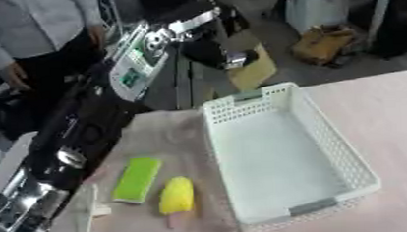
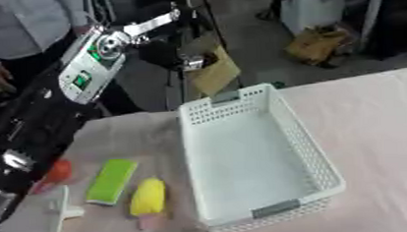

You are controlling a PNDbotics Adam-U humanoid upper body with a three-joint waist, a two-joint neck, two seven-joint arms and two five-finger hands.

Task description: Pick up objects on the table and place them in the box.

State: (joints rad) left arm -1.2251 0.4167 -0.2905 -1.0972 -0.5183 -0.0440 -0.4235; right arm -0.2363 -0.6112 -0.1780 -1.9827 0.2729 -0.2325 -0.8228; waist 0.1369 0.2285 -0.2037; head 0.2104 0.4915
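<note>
The basket (image 1: pixel 282 159) sits about dead center on the table (image 1: pixel 387 110), long side running 12 to 6. Off at its 9 o'clock lie two things side by side: a flat block (image 1: pixel 137 179), and at the block's 4 o'clock, just beside it, a rounded lump (image 1: pixel 177 195), which is the closer one to the basket wall. A round item (image 2: pixel 59 171) sits at the block's 9 o'clock, next to the left arm (image 2: pixel 35 125). A thin stick-like piece (image 2: pixel 61 212) lies at the block's 7 o'clock.

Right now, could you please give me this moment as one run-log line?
white basket: empty | green block, yellow toy, red object: on table, left of basket | robot hands: one seen
</note>
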